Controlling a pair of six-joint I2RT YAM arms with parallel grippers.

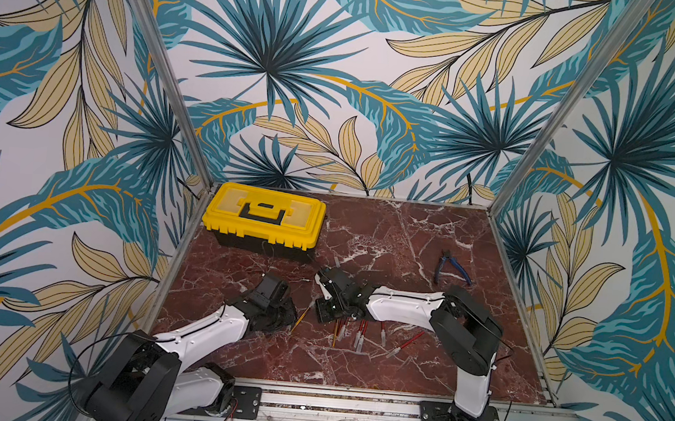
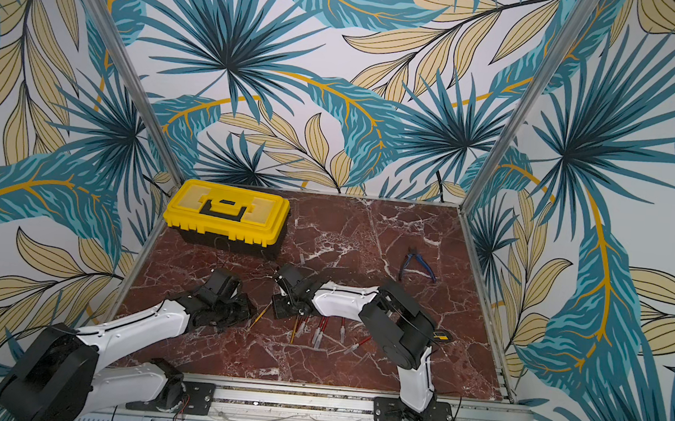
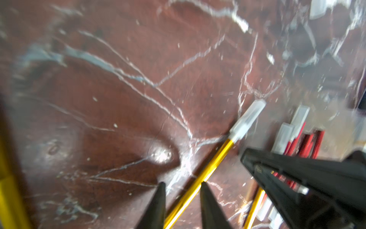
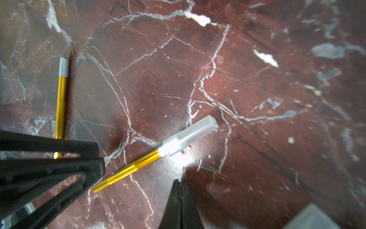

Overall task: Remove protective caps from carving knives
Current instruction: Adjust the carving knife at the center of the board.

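- In both top views, capped knives (image 1: 361, 332) are lying at lower centre, with one yellow knife (image 2: 262, 315) between the arms.
- Left wrist: at bottom centre, the left gripper (image 3: 183, 195) is straddling its handle, jaws spread; the cap (image 3: 248, 119) is on.
- Right wrist: at the bottom edge, the right gripper (image 4: 179, 200) is hovering, jaws pressed together. Next, it likely needs to open and pinch the cap.

White arm shells (image 1: 398, 308), black joints (image 1: 466, 335), thin black cables (image 1: 74, 367)

Nothing legible: no text, label, brand, number or sign can be read on the yellow plastic toolbox with black handle (image 1: 263, 217) or any other surface in view.
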